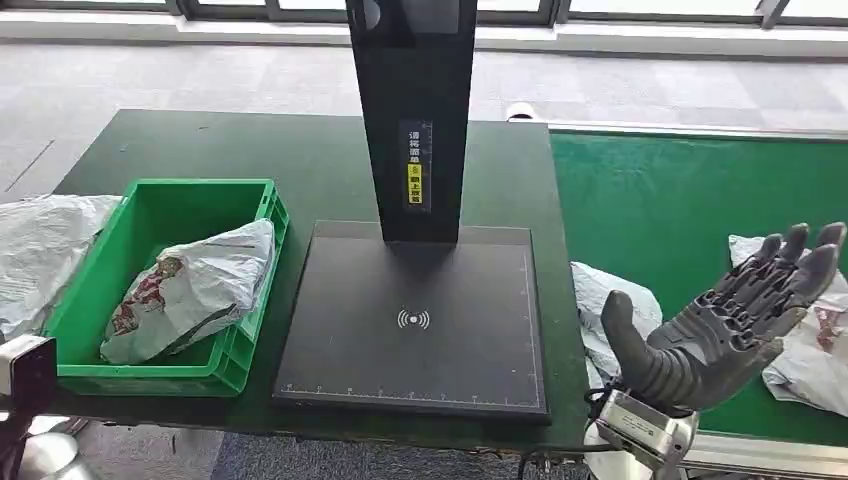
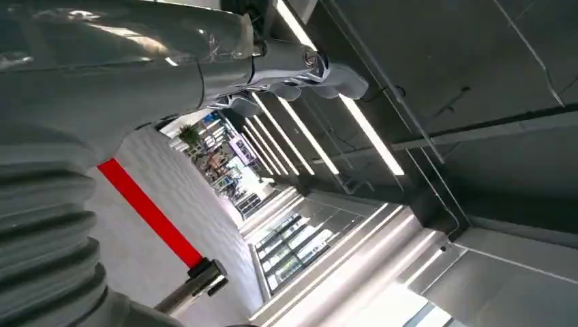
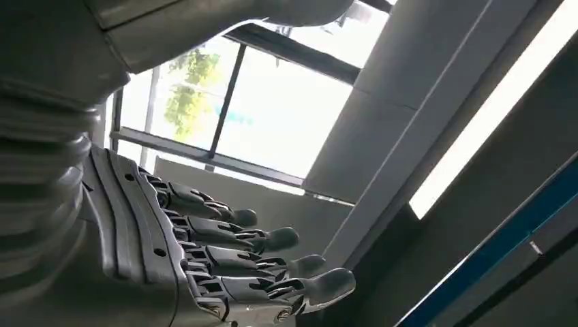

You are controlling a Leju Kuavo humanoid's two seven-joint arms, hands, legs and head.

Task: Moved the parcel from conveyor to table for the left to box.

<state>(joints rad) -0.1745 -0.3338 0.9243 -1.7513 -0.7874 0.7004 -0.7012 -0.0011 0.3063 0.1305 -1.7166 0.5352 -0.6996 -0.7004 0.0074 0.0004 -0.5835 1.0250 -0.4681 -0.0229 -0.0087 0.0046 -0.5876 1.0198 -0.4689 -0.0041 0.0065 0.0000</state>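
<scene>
Parcel, a soft white poly bag, lies on the green conveyor just beside the desk; it looks light, limp and slippery, best gathered at its bunched middle. The right hand hovers above, palm up, fingers spread, holding nothing. The scanner post's yellow label is unreadable

The right hand is held palm-up with its dark fingers stretched out side by side and nothing in them. Beyond the fingers are a large window with green foliage outside, a grey slanted beam and a bright ceiling light strip.
</scene>
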